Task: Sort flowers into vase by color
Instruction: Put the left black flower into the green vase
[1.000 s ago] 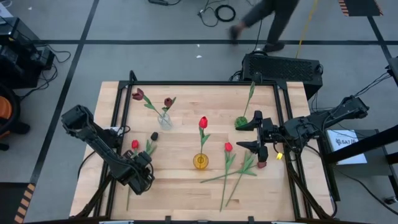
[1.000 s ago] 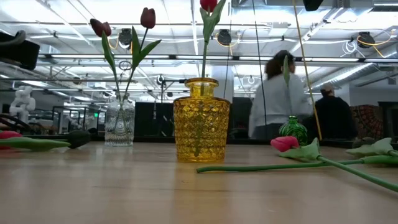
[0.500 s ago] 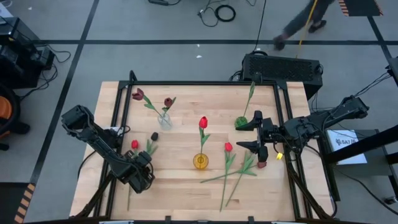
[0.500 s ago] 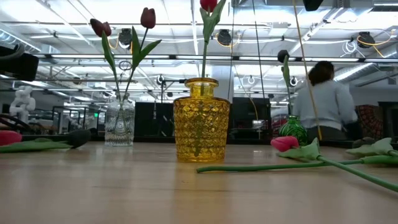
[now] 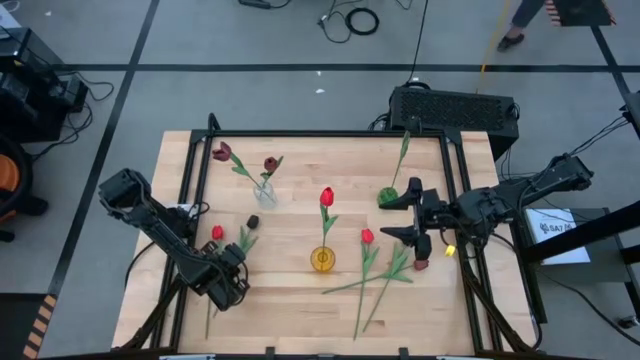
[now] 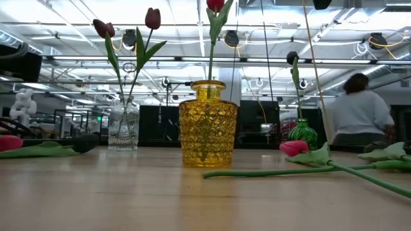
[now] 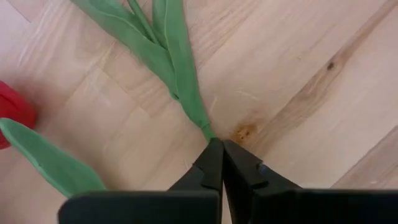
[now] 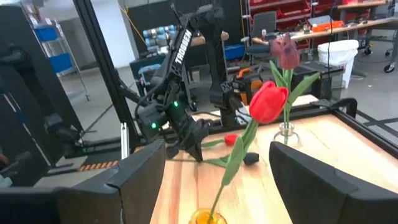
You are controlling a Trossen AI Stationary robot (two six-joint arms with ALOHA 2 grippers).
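Note:
My left gripper (image 5: 232,274) (image 7: 217,142) points down at the table's near left and is shut on the green stem of a lying tulip. In the high view that tulip's leaves (image 5: 243,240) lead toward a near-black head (image 5: 252,221). A red-headed tulip (image 5: 217,233) (image 7: 11,112) lies beside it. A clear vase (image 5: 264,192) holds two maroon tulips, a yellow vase (image 5: 322,259) one red tulip, and a green vase (image 5: 388,197) one long-stemmed tulip. My right gripper (image 5: 413,215) waits open above the table's right side. My left gripper pinches the thin stem (image 7: 209,132) just below its leaves, between the two fingertips (image 7: 210,155). The fingers come from above, steeply downward. The tulip lies flat on the wood, its leaves spreading away from the tips.
Several loose tulips (image 5: 367,236) lie crossed on the table between the yellow vase and my right gripper, one head (image 5: 421,265) under that arm. A black frame (image 5: 300,133) runs around the tabletop. A person (image 6: 363,109) is in the room behind.
My left gripper has shut on the stem while staying over the same spot. The near-black head has shifted a little toward the table's right. The person behind the table has walked off toward the right.

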